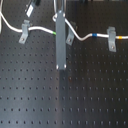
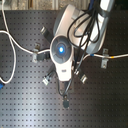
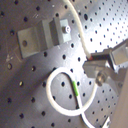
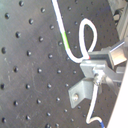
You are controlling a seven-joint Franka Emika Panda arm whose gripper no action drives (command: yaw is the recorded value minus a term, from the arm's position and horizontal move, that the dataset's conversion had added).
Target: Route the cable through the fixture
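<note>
The white cable (image 1: 85, 36) runs across the back of the perforated board with green, blue and yellow bands. It passes a grey clip at the first exterior view's left (image 1: 23, 36) and another at the first exterior view's right (image 1: 112, 40). A third clip, the fixture (image 1: 70, 38), stands just beside my tall grey camera mount (image 1: 61, 45). In both wrist views my gripper (image 3: 95, 62) (image 4: 97, 65) looks shut on the cable (image 3: 60, 107) (image 4: 60, 22), which curls into a loop near the green band (image 3: 76, 90). The fixture (image 3: 42, 36) (image 4: 82, 92) lies close by, and the cable runs beside it.
The black board (image 1: 65, 100) has rows of holes. In the second exterior view the arm (image 2: 61, 50) and its dark hoses (image 2: 87, 30) cover the middle, with clips around it (image 2: 36, 55) (image 2: 103, 61). Slack cable (image 2: 10, 45) trails off at the second exterior view's left.
</note>
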